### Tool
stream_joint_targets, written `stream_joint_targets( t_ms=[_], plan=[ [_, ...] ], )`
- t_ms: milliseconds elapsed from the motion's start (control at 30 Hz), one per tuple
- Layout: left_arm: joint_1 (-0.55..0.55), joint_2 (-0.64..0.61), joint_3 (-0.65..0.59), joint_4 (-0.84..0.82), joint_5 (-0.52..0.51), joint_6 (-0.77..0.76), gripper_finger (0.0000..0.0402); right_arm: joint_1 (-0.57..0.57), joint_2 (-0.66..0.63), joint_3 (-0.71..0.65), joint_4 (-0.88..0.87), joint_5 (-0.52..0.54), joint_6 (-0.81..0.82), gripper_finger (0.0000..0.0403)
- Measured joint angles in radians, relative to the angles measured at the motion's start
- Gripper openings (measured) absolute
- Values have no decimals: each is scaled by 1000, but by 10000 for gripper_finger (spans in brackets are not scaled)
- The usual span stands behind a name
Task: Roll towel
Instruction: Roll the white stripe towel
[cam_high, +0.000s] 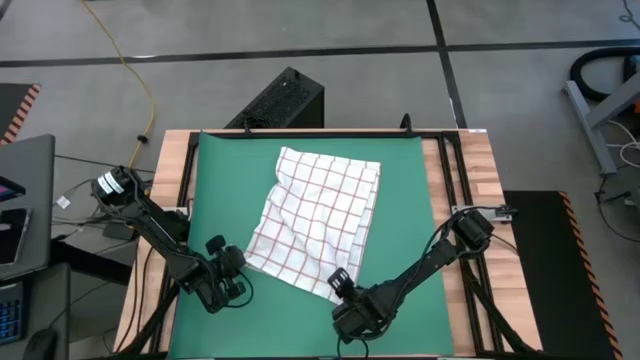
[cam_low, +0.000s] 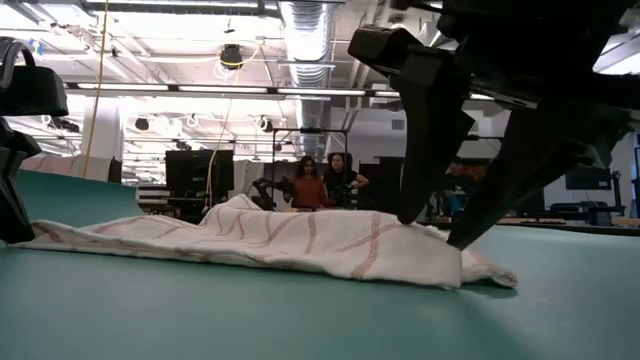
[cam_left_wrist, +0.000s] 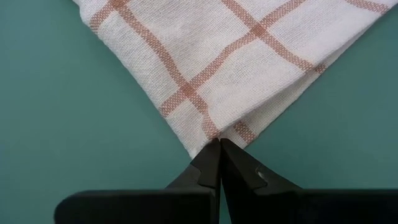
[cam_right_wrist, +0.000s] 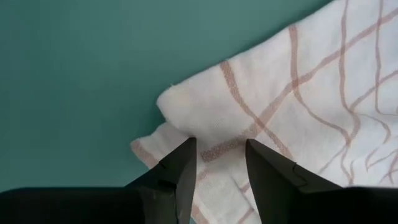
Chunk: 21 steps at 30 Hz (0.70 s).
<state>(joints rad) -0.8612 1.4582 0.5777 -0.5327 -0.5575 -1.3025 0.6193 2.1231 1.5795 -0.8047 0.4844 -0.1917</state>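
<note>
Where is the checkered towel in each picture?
High view: the towel lies mid-mat, between both arms.
Low view: it lies as a low rumpled heap across the middle.
Left wrist view: its corner meets the shut left gripper.
Right wrist view: its folded corner sits between the right gripper fingers.
Shared landmark: the green mat.

The crumpled white cloth towel with red grid lines (cam_high: 318, 220) fills the middle of the flat green mat (cam_high: 405, 190). Bare mat runs beside the towel on both sides and along its far edge, open for passage. The towel's near corners are blocked: the left gripper (cam_high: 241, 262) at one, the right gripper (cam_high: 340, 282) over the other.
</note>
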Motion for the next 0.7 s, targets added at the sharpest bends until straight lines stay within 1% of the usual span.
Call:
stream_joint_targets(
  t_ms=[133,233,433,467,567,700],
  plan=[
    [0,0,0,0,0,0,0,0,0,0,3,4,0,135],
    [0,0,0,0,0,0,0,0,0,0,5,7,4,108],
    [0,0,0,0,4,0,0,0,0,0,-3,7,39,18],
    [0,0,0,1,8,0,0,0,0,0,-9,10,54,12],
    [0,-2,3,9,23,0,0,-1,-2,0,-37,16,118,12],
    [0,-2,40,-3,47,33,0,-6,-15,1,-73,17,185,6]
  ],
)
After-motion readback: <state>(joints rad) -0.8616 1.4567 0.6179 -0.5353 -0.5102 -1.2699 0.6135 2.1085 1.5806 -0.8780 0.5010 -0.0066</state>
